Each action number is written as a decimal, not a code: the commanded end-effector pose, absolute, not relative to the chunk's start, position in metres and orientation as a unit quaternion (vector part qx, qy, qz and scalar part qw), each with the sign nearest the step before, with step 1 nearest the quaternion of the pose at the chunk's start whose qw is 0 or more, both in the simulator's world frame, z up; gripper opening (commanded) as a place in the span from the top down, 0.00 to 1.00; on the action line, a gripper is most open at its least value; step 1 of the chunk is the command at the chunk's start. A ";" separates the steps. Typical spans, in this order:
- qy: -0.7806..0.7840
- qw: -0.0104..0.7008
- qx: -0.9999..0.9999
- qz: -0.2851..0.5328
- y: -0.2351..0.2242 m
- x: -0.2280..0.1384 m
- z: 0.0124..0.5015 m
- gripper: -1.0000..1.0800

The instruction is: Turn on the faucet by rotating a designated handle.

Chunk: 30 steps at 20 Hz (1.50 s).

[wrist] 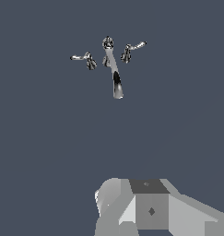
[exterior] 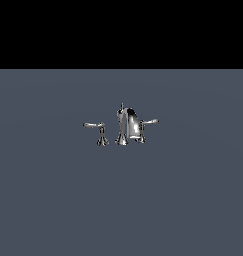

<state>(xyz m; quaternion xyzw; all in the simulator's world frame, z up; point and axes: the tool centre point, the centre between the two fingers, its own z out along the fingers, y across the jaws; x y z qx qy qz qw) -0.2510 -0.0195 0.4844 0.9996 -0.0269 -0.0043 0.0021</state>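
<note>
The faucet (exterior: 128, 125) is a small chrome set on the flat grey floor, with a curved spout and a top knob. The handle (exterior: 94, 125) is the thin lever on its own flared post at the exterior view's left, with a gap between it and the spout. The like lever (exterior: 149, 121) stands at the right, its post overlapping the spout. The wrist view shows the faucet (wrist: 114, 73), the handle (wrist: 80, 57) and the other lever (wrist: 135, 46) from above and far off. Only grey parts of my gripper (wrist: 145, 207) show there, well away from the faucet. Its fingers are hidden.
The grey floor (exterior: 121, 200) spreads flat around the faucet with nothing else on it. A black band fills the top of the exterior view. The arm does not show in the exterior view.
</note>
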 end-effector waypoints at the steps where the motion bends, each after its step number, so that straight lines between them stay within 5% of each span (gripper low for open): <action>1: -0.027 0.002 1.000 -0.004 -0.019 -0.251 0.484 1.00; 30: -0.214 0.000 0.977 -0.004 0.065 -0.194 0.378 1.00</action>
